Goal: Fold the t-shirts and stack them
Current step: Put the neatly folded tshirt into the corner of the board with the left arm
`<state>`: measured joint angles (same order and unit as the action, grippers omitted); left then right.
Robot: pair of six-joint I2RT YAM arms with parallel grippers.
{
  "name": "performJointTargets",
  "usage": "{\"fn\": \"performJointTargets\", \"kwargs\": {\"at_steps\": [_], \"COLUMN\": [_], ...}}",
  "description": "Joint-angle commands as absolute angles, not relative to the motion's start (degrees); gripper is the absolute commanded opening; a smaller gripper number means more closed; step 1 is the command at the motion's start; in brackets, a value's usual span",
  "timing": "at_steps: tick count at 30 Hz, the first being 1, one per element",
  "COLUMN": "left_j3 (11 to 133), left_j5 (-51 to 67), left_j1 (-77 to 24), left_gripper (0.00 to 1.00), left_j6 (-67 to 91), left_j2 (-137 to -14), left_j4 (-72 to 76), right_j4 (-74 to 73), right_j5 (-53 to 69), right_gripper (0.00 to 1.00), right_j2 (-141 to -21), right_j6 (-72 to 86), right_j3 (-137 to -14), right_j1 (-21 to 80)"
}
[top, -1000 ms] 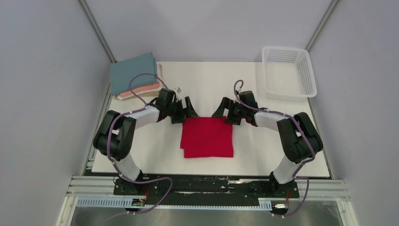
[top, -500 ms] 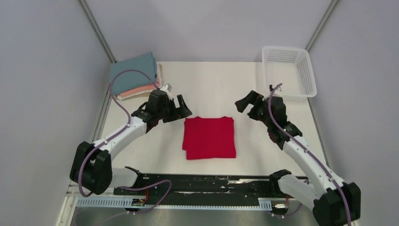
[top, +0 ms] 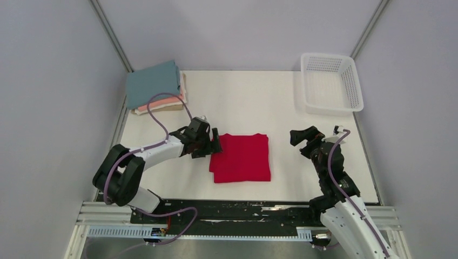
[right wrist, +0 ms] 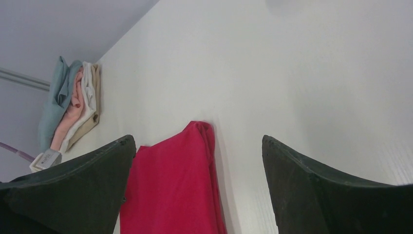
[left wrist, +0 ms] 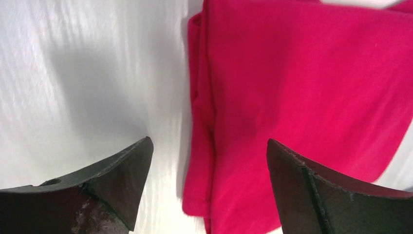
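The red shirt [top: 241, 157] lies folded into a flat, roughly square pad near the middle of the desk [top: 254, 102], a little toward the near edge, with its layered edges showing along the left side. The left claw [top: 214, 144] sits low at that left side, near the far corner, jaws spread wide and gripping nothing. In the left wrist view the shirt's left edge runs up between the two fingers: one finger is over bare desk, the other over red cloth. Whether either tip touches the cloth or the desk cannot be told. The right claw [top: 303, 136] is also wide open and empty. It stands well to the right of the shirt, over bare desk, and faces left across it – its wrist view takes in the shirt's right edge between the fingers, some way off. At the far left corner of the desk sits a stack of folded shirts – a teal shirt [top: 153, 82] on top, a pink shirt [top: 163, 101] under it and a cream shirt [top: 162, 108] at the bottom – well apart from both claws. A white mesh basket [top: 352, 86] stands at the far right corner.
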<state>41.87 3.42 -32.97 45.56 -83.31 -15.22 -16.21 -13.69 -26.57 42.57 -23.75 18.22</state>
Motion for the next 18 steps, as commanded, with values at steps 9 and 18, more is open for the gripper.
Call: {"fn": "performJointTargets", "kwargs": {"at_steps": [9, 18], "left_j3": [53.6, 63.23], "left_j5": [-6.11, -16.32], "left_j1": [-43.56, -47.17], "left_gripper": [0.66, 0.05], "left_j6": [50.31, 52.35], "left_j2": [-99.7, -108.71], "left_j4": [-21.64, -30.33], "right_j4": [-17.26, -17.74], "right_j5": [-15.71, -18.19], "right_gripper": [1.0, 1.0], "right_j2": [-33.56, -32.27], "right_j6": [39.97, 38.9], "right_j3": [-25.04, -24.42], "right_j1": [18.19, 18.16]}}
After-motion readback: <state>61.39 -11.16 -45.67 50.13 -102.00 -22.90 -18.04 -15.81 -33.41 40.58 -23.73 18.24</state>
